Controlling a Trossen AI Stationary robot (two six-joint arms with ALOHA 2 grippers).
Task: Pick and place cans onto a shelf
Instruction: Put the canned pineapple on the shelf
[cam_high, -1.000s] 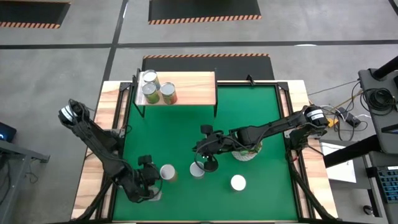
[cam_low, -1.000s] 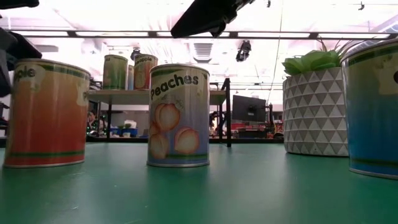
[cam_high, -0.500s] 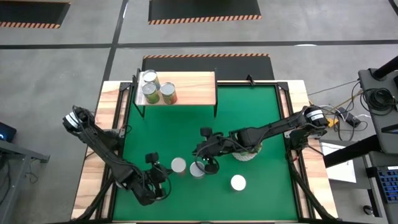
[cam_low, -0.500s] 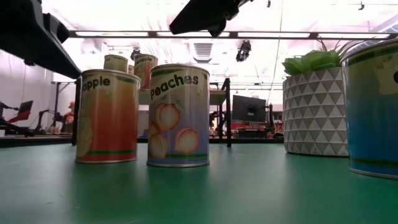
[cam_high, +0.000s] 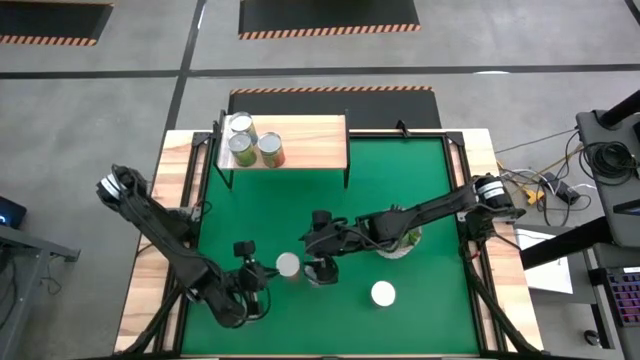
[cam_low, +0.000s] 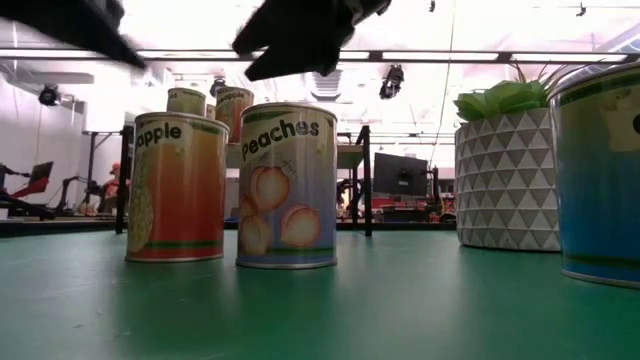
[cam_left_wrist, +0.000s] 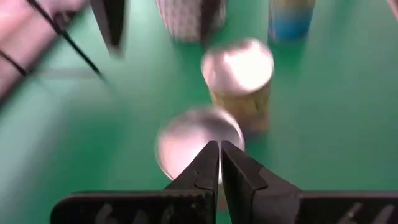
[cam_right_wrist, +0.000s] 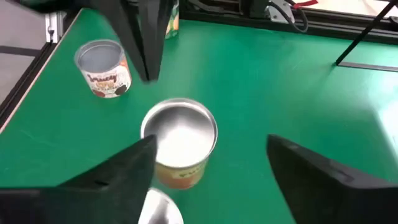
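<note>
I have the right gripper (cam_high: 320, 268) low and centre in the overhead frame, poised over the peaches can (cam_high: 318, 272); its fingers (cam_right_wrist: 118, 174) stand wide apart in its wrist picture and hold nothing, spread that far, I judge, so they can drop around a can body; the can between them in that picture looks like the orange can rather than the peaches can, so I cannot tell which one it is lined up on. The orange can (cam_high: 288, 265) stands just left of the peaches can, upright on the green mat (cam_high: 400, 180), close but, in the table-level frame, apart from it. My left gripper (cam_high: 247, 282) sits lower left of that pair; its fingers (cam_left_wrist: 198, 171) are pressed together and empty, so it grips nothing. A blue-labelled can (cam_high: 382, 293) waits lower right of centre, near the white pot (cam_high: 398, 243). The shelf (cam_high: 300, 140) lies at the upper left of the mat, with three cans (cam_high: 245, 142) clustered at its left end, which leaves the right of the board free for more.
</note>
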